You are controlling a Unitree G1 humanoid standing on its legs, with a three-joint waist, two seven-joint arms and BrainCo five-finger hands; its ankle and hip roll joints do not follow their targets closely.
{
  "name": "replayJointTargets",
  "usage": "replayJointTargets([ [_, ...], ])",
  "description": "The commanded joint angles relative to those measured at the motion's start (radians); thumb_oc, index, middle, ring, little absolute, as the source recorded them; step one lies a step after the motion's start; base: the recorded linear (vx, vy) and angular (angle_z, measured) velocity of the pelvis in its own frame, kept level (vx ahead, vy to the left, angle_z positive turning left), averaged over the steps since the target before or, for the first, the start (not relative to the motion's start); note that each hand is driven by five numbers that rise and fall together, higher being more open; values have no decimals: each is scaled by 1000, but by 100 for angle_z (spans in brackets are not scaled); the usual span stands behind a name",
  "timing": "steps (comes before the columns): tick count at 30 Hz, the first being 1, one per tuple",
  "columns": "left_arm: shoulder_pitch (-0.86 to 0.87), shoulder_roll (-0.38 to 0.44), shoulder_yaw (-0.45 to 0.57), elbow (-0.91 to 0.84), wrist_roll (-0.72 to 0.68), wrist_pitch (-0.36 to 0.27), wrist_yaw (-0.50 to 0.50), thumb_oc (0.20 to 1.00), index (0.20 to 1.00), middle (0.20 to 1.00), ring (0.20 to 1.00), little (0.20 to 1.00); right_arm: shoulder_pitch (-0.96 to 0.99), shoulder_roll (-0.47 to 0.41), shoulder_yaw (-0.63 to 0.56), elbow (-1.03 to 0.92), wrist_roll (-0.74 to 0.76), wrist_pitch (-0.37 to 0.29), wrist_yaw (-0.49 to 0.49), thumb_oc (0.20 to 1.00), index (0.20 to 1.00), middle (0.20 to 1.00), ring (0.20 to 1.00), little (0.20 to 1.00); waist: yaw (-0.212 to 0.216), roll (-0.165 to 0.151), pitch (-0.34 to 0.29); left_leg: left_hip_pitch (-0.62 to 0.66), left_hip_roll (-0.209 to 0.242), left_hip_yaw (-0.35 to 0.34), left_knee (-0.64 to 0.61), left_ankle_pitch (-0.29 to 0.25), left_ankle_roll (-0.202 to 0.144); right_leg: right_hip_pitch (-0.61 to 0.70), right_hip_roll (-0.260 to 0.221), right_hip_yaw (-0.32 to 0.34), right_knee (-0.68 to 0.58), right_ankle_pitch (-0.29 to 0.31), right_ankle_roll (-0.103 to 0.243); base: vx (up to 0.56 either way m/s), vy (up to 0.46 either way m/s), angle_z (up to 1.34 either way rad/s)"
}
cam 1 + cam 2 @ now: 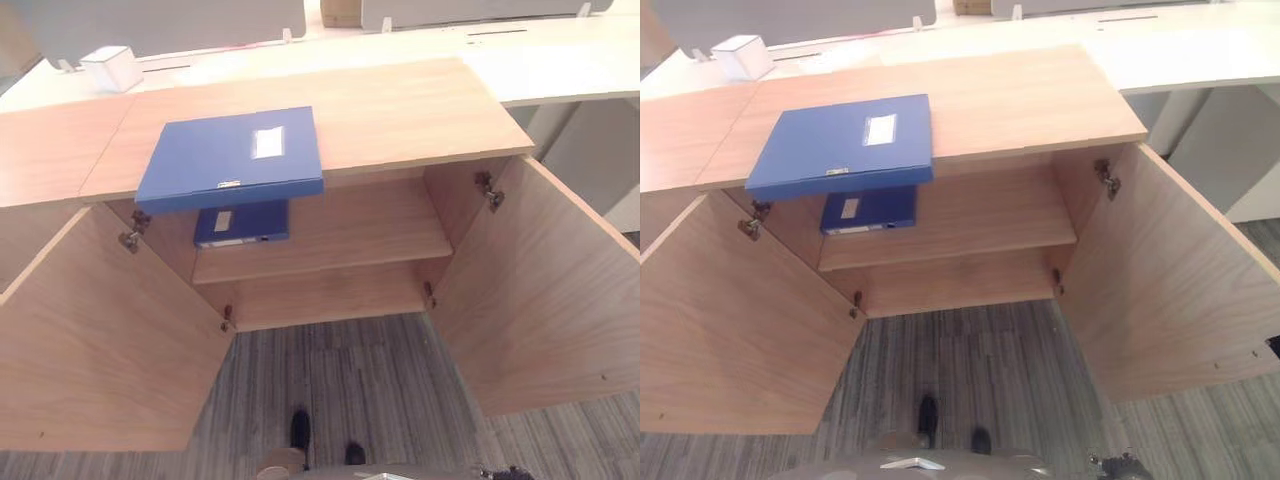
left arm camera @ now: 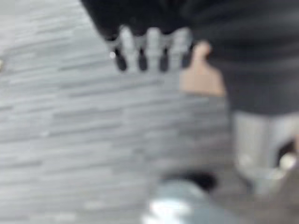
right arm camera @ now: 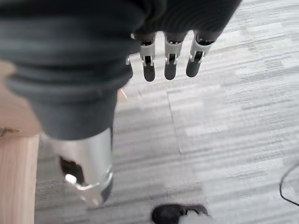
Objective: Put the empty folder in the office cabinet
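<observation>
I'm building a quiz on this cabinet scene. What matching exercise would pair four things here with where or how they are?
Things:
1. large blue folder
2. small blue folder
3. white box
4. cabinet doors

Places or states:
A. on the shelf inside the cabinet
B. swung wide open
C. on the cabinet top, overhanging its front edge
D. on the white desk behind the cabinet

Pairs: 1-C, 2-A, 3-D, 4-B
</observation>
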Motion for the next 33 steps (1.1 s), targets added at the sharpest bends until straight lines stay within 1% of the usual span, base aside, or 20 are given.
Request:
replayJointTargets([
  [1, -29, 61, 45, 82, -2, 2, 28, 1000, 1000, 1000, 1000, 1000, 20, -6, -14, 24, 17, 13, -18, 1000, 1000, 1000, 1000, 1000, 15, 11, -32, 23, 7, 39, 1, -62, 7, 9, -92, -7, -4, -43, 142, 69, 87, -2],
  [4, -36, 66, 54, 71, -26, -2, 27, 1000, 1000, 1000, 1000, 1000, 23, -1, -21, 34, 9, 16, -17, 1000, 1000, 1000, 1000, 1000, 10, 11, -39, 37, 3, 40, 1, -79, 12, 14, -100, -3, -4, -43, 149, 55, 103, -19],
  [5, -87, 32, 25, 30, -58, -7, 47, 1000, 1000, 1000, 1000, 1000, 30, 5, -12, 31, 1, 18, -22, 1000, 1000, 1000, 1000, 1000, 1, 8, -45, 46, 1, 47, 1, -90, 13, 16, -104, 0, -4, -42, 154, 37, 68, -2],
  [6, -88, 31, 25, 30, -59, -6, 48, 1000, 1000, 1000, 1000, 1000, 30, 5, -13, 31, 1, 19, -22, 1000, 1000, 1000, 1000, 1000, 2, 8, -44, 47, 1, 48, 1, -90, 13, 18, -104, 0, -4, -42, 154, 29, 81, 9],
  [8, -37, 70, 48, -10, -81, -13, 29, 1000, 1000, 1000, 1000, 1000, 27, -7, -33, 31, 9, 20, -25, 1000, 1000, 1000, 1000, 1000, 10, 12, -41, 49, -3, 43, 1, -95, 17, 16, -111, -4, -4, -38, 160, -7, 66, 7],
  [14, 8, 96, 57, -74, -88, -33, 31, 1000, 1000, 1000, 1000, 1000, 28, -28, -58, 25, 7, 13, -28, 1000, 1000, 1000, 1000, 1000, 13, 18, -32, 45, -16, 39, 1, -105, 22, 9, -128, -11, -4, -34, 174, -20, 85, 2],
  [16, 21, 107, 53, -163, -106, -44, 39, 1000, 1000, 1000, 1000, 1000, 25, -30, -68, 16, 15, 9, -33, 1000, 1000, 1000, 1000, 1000, 14, 20, -29, 42, -22, 39, 1, -111, 28, 4, -138, -11, -4, -28, 182, -15, 103, 12],
  [17, 21, 107, 53, -164, -106, -44, 39, 1000, 1000, 1000, 1000, 1000, 26, -30, -68, 16, 15, 9, -33, 1000, 1000, 1000, 1000, 1000, 14, 20, -29, 42, -22, 39, 1, -111, 28, 4, -138, -11, -4, -28, 182, -8, 102, 5],
  [18, 32, 123, 57, -245, -112, -49, 52, 1000, 1000, 1000, 1000, 1000, 23, -29, -76, 12, 19, 10, -34, 1000, 1000, 1000, 1000, 1000, 15, 22, -28, 41, -28, 43, 1, -115, 32, -1, -146, -6, -4, -23, 189, -3, 72, 4],
  [21, 33, 123, 57, -245, -112, -49, 52, 1000, 1000, 1000, 1000, 1000, 23, -28, -76, 12, 19, 10, -34, 1000, 1000, 1000, 1000, 1000, 15, 22, -28, 41, -28, 43, 1, -115, 32, -1, -146, -6, -4, -23, 189, -1, 24, 0],
  [22, 38, 130, 61, -291, -115, -52, 60, 1000, 1000, 1000, 1000, 1000, 23, -27, -78, 11, 19, 11, -35, 1000, 1000, 1000, 1000, 1000, 16, 22, -28, 41, -30, 45, 1, -117, 34, -2, -150, -6, -4, -21, 192, 4, 74, -2],
  [23, 50, 147, 73, -395, -102, -52, 81, 1000, 1000, 1000, 1000, 1000, 25, -19, -85, 9, 19, 16, -38, 1000, 1000, 1000, 1000, 1000, 17, 23, -28, 42, -34, 48, 1, -122, 39, -4, -157, 1, -1, -18, 196, 11, 90, -4],
  [25, 58, 151, 83, -445, -110, -52, 90, 1000, 1000, 1000, 1000, 1000, 29, -16, -87, 8, 19, 19, -40, 1000, 1000, 1000, 1000, 1000, 19, 23, -31, 44, -36, 49, 1, -124, 40, -2, -160, 1, -1, -17, 197, 20, 50, -5],
  [26, 77, 163, 98, -552, -95, -54, 103, 1000, 1000, 1000, 1000, 1000, 35, -11, -93, 5, 19, 21, -41, 1000, 1000, 1000, 1000, 1000, 21, 22, -36, 50, -38, 50, 1, -129, 42, 2, -162, 3, -2, -17, 199, 0, 0, 0],
  [27, 79, 163, 98, -554, -94, -52, 103, 1000, 1000, 1000, 1000, 1000, 35, -10, -93, 5, 19, 21, -41, 1000, 1000, 1000, 1000, 1000, 21, 21, -36, 51, -38, 51, 1, -129, 42, 3, -163, 3, -2, -17, 199, 43, 25, -1],
  [28, 103, 176, 116, -665, -53, -55, 121, 1000, 1000, 1000, 1000, 1000, 41, -2, -97, -1, 16, 22, -43, 1000, 1000, 1000, 1000, 1000, 25, 18, -41, 57, -39, 51, 1, -132, 43, 10, -166, 3, -3, -18, 201, 21, 5, -3],
  [29, 104, 176, 117, -667, -52, -54, 121, 1000, 1000, 1000, 1000, 1000, 42, -2, -97, -1, 16, 22, -43, 1000, 1000, 1000, 1000, 1000, 25, 18, -41, 58, -39, 51, 1, -132, 43, 10, -166, 3, -3, -18, 201, 36, 2, -4],
  [30, 130, 186, 137, -760, 3, -55, 137, 1000, 1000, 1000, 1000, 1000, 47, 4, -101, -3, 16, 26, -44, 1000, 1000, 1000, 1000, 1000, 30, 14, -45, 64, -38, 50, 1, -136, 43, 17, -167, 1, -4, -20, 200, 0, 0, 0],
  [31, 132, 186, 138, -763, 4, -53, 136, 1000, 1000, 1000, 1000, 1000, 47, 4, -101, -3, 16, 26, -44, 1000, 1000, 1000, 1000, 1000, 29, 13, -44, 65, -39, 50, 1, -136, 43, 18, -167, 1, -4, -21, 200, 0, 0, 0],
  [33, 146, 194, 156, -823, 71, -54, 160, 1000, 1000, 1000, 1000, 1000, 47, 8, -103, -4, 15, 28, -47, 1000, 1000, 1000, 1000, 1000, 34, 9, -48, 73, -39, 47, 1, -141, 42, 25, -167, -1, -4, -24, 199, 15, -13, 1],
])
